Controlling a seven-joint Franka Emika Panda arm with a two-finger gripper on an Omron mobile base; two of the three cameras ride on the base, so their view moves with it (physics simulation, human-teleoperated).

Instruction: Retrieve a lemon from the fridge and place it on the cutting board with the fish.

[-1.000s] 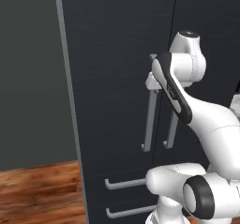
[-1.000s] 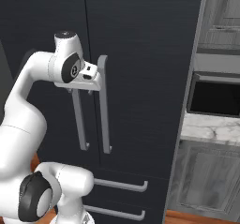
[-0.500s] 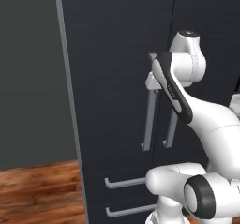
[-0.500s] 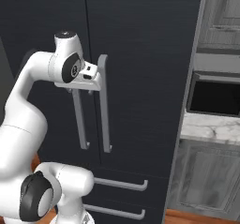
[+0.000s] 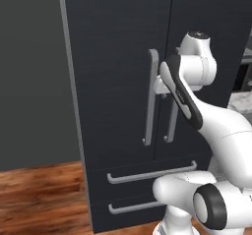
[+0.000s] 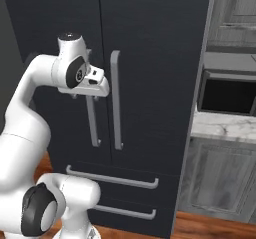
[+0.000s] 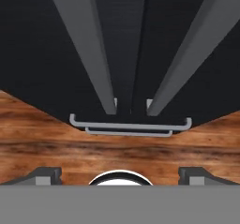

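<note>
Black fridge (image 5: 113, 72) doors stayed shut while the gripper (image 7: 119, 174) by the handles (image 5: 152, 96) kept its fingers (image 7: 44, 175) open, clasping nothing

No lettering, label, brand, number or sign is showing anywhere on the fridge (image 5: 123, 81), its handles or the cupboards beside it.

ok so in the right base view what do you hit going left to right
white arm → hand at the fridge's left door handle → right door handle → fridge right door panel → dark oven opening over the marbled counter among grey cupboards
</note>
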